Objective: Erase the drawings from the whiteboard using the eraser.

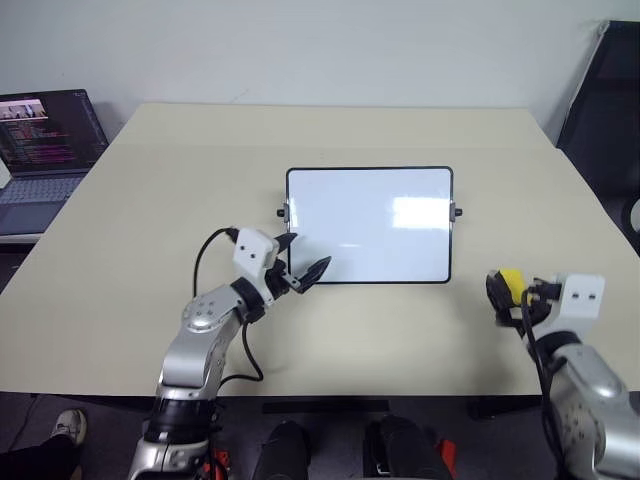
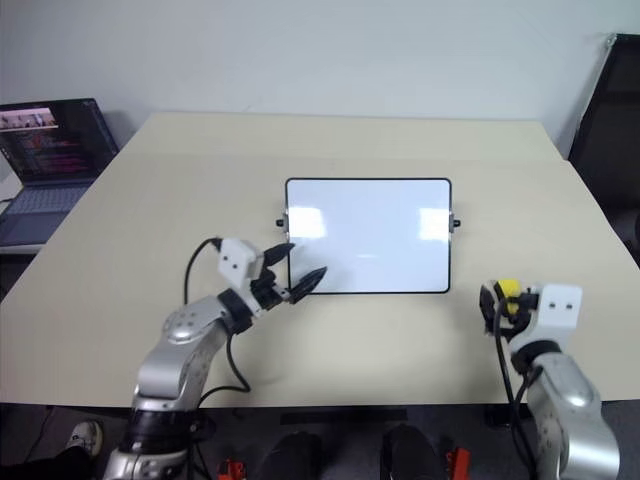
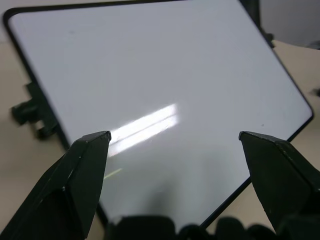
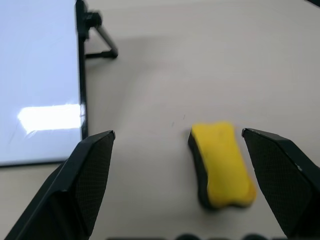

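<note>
1. The small rectangular glossy white whiteboard (image 1: 369, 225) with a thin black frame, rounded corners and small black knobs on its short sides stands propped up near the middle of the pale beige bench (image 1: 150, 200)
2. Its surface looks clean, showing bright glare patches; whether any faint mark is left on it I cannot tell
3. The small yellow oblong eraser (image 4: 221, 162) with a dark underside lies on the bench to the right of the whiteboard, well apart from it
4. The right tool (image 4: 177, 165) stands wide open, the eraser lying loose between its black fingers (image 4: 90, 170) and touching neither
5. The left tool (image 1: 300, 265) is open and empty, its fingertips (image 3: 95, 145) in front of the whiteboard's lower left corner
6. An open laptop (image 1: 45, 140) with a dark screen sits off the bench's far left
</note>
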